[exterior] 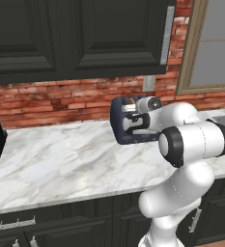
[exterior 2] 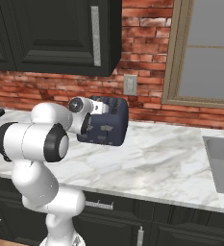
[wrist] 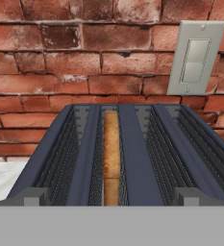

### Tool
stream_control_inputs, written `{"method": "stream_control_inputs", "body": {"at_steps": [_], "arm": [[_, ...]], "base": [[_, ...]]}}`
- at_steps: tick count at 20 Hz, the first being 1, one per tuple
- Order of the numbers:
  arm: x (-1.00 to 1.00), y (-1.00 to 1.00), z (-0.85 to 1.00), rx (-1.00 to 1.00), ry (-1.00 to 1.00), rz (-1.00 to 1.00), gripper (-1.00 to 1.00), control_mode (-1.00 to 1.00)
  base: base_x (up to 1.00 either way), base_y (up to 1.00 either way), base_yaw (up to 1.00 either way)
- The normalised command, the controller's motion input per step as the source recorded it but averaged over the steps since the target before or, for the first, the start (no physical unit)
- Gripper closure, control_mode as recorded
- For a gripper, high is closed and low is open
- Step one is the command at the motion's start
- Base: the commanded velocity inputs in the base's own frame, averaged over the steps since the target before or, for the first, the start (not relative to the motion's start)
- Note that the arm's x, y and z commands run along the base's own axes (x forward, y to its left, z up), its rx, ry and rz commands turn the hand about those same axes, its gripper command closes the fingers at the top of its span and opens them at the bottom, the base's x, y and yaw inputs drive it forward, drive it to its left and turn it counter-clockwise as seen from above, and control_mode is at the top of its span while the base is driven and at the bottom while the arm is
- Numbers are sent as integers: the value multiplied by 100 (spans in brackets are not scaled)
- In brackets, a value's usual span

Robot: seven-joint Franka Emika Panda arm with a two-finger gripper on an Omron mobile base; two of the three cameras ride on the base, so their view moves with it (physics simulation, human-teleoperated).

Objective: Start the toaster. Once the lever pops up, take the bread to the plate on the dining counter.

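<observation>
Although I look for a brand or lettering on the toaster [exterior: 133,137], none can be read from the left base view; it is a rounded dark navy box standing on the veined white-grey marble counter [exterior: 61,164] against the red brick wall [exterior: 51,99]. A golden-brown edge of bread [exterior: 130,102] peeks from its top. The robot's hand hangs just at the toaster's near end, and the gripper [exterior: 133,118] sits close over it; from this side I cannot make out the fingers clearly. Matte black cabinets [exterior: 75,34] with a brushed metal handle hang above, and a grey wall plate [exterior: 148,83] sits on the brick.

From the right base view, the toaster [exterior 2: 108,125] shows its smooth curved side, with the gripper [exterior 2: 101,106] at its upper left corner. A steel sink [exterior 2: 221,163] is sunk into the marble to the right, below a tan-framed window [exterior 2: 205,53].

Looking along the hand, the toaster [wrist: 132,163] top has ribbed wire-lined slots between navy bars, and the bread [wrist: 111,158] stands on edge in the second slot from the left, grainy and amber. The fingers stand spread wide, holding nothing. A plain grey rocker switch [wrist: 196,57] carries no writing.
</observation>
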Motion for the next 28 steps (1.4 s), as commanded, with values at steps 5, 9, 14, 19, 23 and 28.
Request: {"method": "stream_control_inputs", "body": {"at_steps": [5, 9, 14, 19, 23, 28], "arm": [[0, 0, 0, 0, 0, 0, -100, -100], [0, 0, 0, 0, 0, 0, -100, -100], [0, 0, 0, 0, 0, 0, -100, -100], [0, 0, 0, 0, 0, 0, -100, -100], [0, 0, 0, 0, 0, 0, -100, -100], [0, 0, 0, 0, 0, 0, -100, -100]], "base": [[0, 0, 0], [0, 0, 0], [0, 0, 0], [0, 0, 0], [0, 0, 0], [0, 0, 0]]}}
